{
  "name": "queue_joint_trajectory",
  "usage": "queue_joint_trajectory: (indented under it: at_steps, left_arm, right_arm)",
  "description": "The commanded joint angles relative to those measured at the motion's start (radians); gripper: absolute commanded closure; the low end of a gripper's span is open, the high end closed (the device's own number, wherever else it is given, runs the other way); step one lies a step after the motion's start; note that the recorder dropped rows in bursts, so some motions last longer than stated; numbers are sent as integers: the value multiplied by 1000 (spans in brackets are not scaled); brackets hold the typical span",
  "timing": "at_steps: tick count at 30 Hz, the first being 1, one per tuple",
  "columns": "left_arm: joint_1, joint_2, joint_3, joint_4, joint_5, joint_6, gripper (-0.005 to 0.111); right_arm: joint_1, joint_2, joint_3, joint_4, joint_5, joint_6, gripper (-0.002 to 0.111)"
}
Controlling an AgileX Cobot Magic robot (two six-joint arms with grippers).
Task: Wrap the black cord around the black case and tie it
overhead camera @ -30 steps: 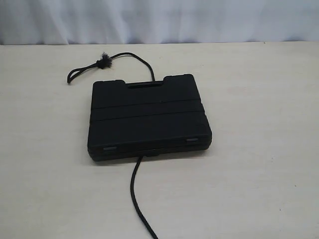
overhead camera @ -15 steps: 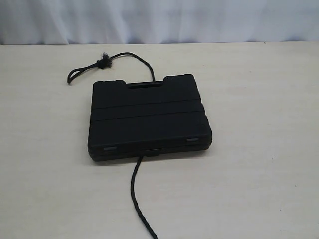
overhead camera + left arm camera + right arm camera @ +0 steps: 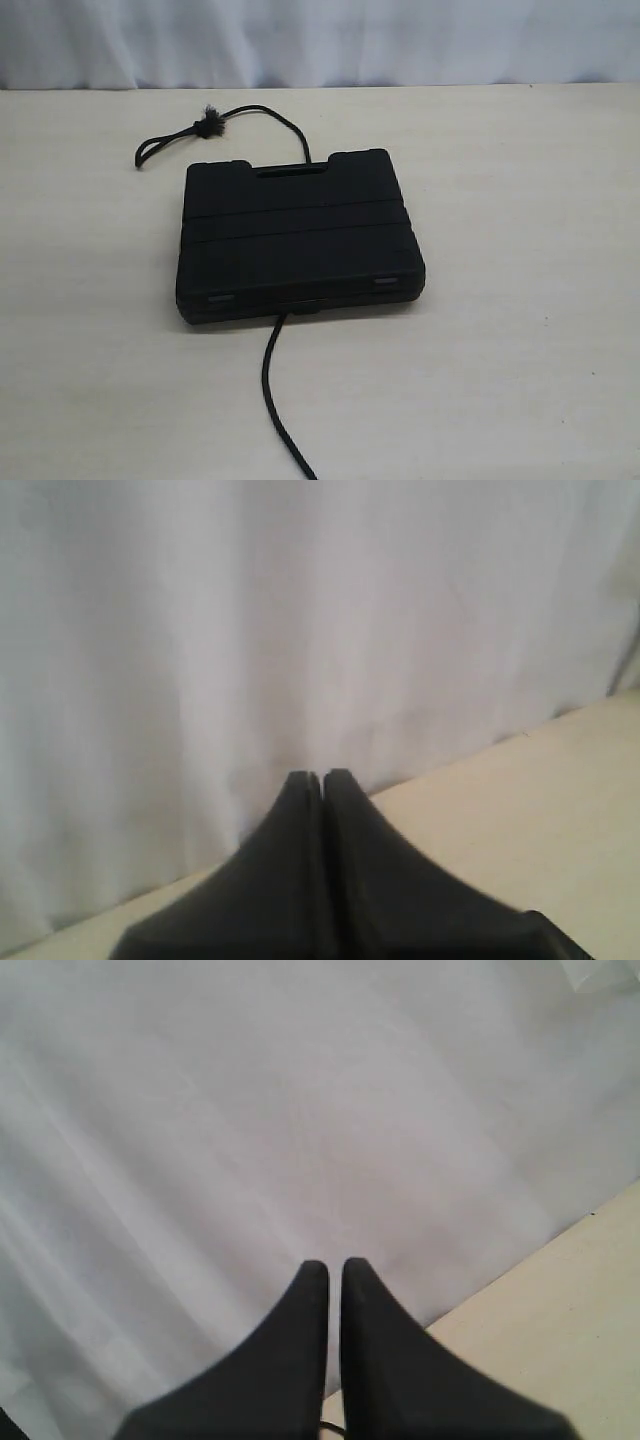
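Nothing on the table moved since before; your black cord [image 3: 270, 385] lay under the black case [image 3: 300, 240]. Your left gripper [image 3: 321, 777] and right gripper [image 3: 334, 1265] stayed closed, holding nothing.

The left gripper [image 3: 320, 776] is plain matte black, with two smooth fingers [image 3: 285, 865] that are broad at the base and taper to narrow rounded tips. The right gripper [image 3: 334, 1265] has the same unmarked black, flaring shape, blurred towards its base
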Motion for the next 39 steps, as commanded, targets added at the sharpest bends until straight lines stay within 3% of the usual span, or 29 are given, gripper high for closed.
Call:
queue_joint_trajectory:
  at_steps: [1, 3, 5, 8, 9, 11, 13, 17, 18, 21, 23, 28, 33, 36, 39]
  left_arm:
    - [-35, 184, -158, 74, -68, -108, 107]
    - [-71, 226, -224, 74, 22, -16, 107]
    - [-119, 217, -257, 74, 203, 173, 107]
    - [-186, 205, -284, 74, 581, 345, 107]
    - [-218, 210, -301, 74, 777, 399, 107]
    - [-244, 233, -332, 74, 955, 540, 107]
    - [-244, 268, -391, -196, 1016, 917, 107]
    - [-219, 355, -540, -1059, 1126, 1797, 107]
    - [-217, 376, -567, -1247, 1180, 1964, 107]
    - [-222, 413, -588, -1577, 1289, 2261, 107]
    - [-244, 427, -588, -1664, 1312, 2332, 107]
    - [-316, 480, -588, -1650, 1317, 2334, 105]
    - [-397, 581, -611, -1439, 1316, 2149, 87]
    - [-407, 673, -694, -1346, 1332, 1935, 79]
    - [-381, 767, -836, -1488, 1459, 1968, 80]
  right_arm:
    - [-1, -5, 2, -113, 13, -2, 104]
    - [-1, -5, 2, -125, 6, -2, 104]
    - [-1, -5, 2, -125, -42, -2, 104]
    - [-1, -5, 2, -125, -135, -13, 104]
    - [-1, -5, 2, -125, -186, -13, 104]
    - [-1, -5, 2, -125, -254, -13, 104]
    - [-1, 5, -10, -125, -282, -13, 104]
    - [-1, 153, -154, -145, -168, -21, 104]
    - [-1, 212, -207, -186, -105, -21, 104]
    - [19, 432, -351, -260, 127, -5, 104]
    - [78, 582, -442, -263, 238, -67, 104]
    - [336, 967, -718, -253, 642, -319, 104]
    - [540, 1285, -992, -336, 1031, -355, 104]
    - [593, 1381, -1050, -299, 1097, -424, 104]
    - [595, 1431, -1050, -212, 1079, -508, 104]
